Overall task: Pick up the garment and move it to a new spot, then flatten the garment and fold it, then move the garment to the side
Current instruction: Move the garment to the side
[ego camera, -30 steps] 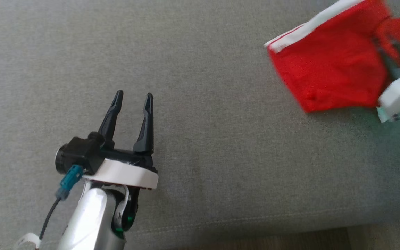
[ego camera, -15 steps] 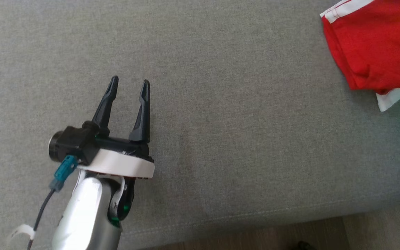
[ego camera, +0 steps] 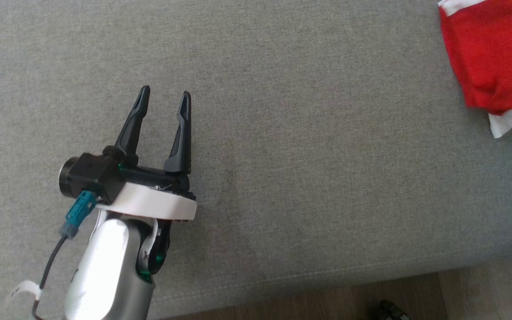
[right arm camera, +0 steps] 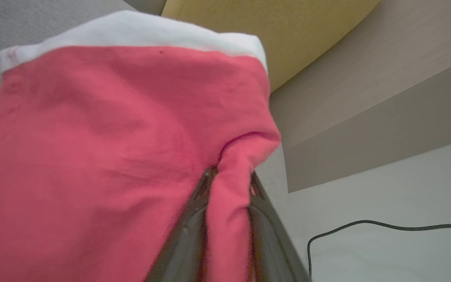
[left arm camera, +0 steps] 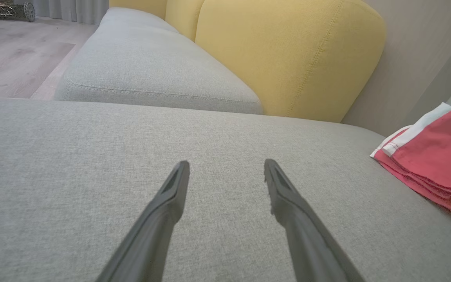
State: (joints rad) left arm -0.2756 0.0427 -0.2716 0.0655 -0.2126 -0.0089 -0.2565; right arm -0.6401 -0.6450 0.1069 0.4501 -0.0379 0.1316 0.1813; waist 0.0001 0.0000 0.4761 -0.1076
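- Resting at the right end of the seat cushion [ego camera: 305,155], the garment [ego camera: 491,53] is seen as soft red knit cloth with a white band along one edge. It is folded into several layers and slightly rumpled.
- A raised fold of the red cloth is pinched between the two dark fingers of the right gripper [right arm camera: 230,174]. The fingers are drawn close together, and cloth is pressed against both inner faces.
- In the right wrist view the rest of the garment is spread ahead of those fingers and to their left, with the white band at the far end.
- The left gripper [ego camera: 165,92] is held with its tapered matte black fingers spread apart above the bare cushion. The garment lies well apart from it, off to its right.
- The seat cushion is covered in a fine grey weave, flat and even, with a stitched seam along its front edge.
- A rounded yellow back cushion [left arm camera: 288,51] with visible stitching is seen behind the seat, and a pale wooden floor [left arm camera: 10,51] beyond.
- A thin dark cable [right arm camera: 386,225] is laid in a curve on a pale surface beside the right fingers.
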